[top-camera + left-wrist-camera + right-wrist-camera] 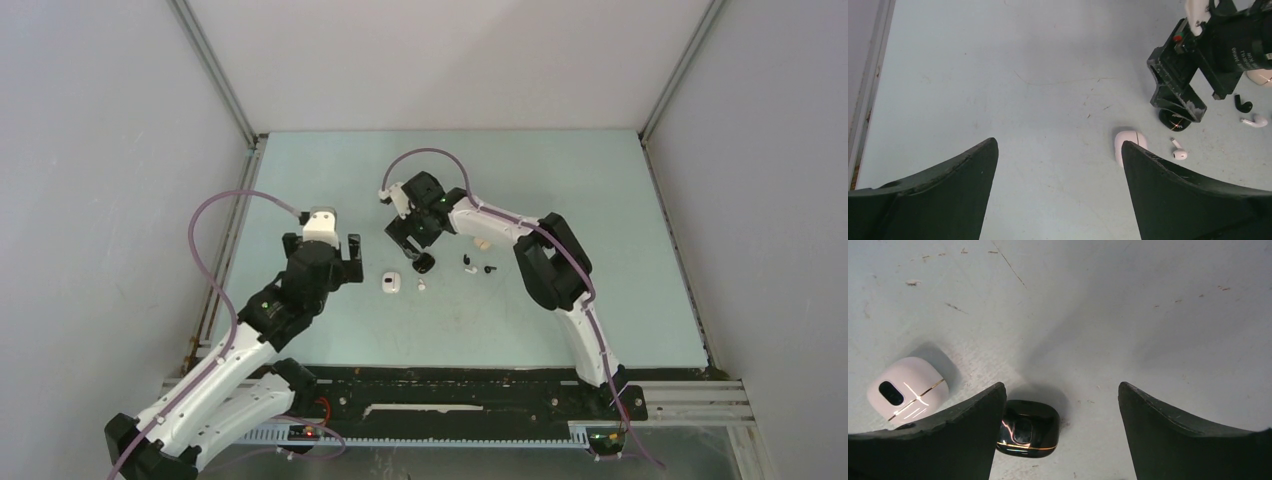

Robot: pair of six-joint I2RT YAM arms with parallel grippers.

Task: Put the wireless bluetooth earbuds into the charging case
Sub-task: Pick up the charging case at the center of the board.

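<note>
you have 3 pebble-shaped plastic charging cases on the pale green table point(600, 200): 1 white case point(391, 284), 1 glossy black case point(1028, 427) and 1 beige case point(482, 243). 4 tiny stemmed earbuds lie loose on the table, outside the cases: 1 white earbud point(1178, 152) just beside the white case, 2 black earbuds point(1243, 104) and 1 pale earbud point(1254, 121) near the beige case. your right gripper point(1061, 385) hangs just over the black case, jaws spread, gripping nothing. your left gripper point(1059, 142) is spread wide too, empty, near the white case.
</note>
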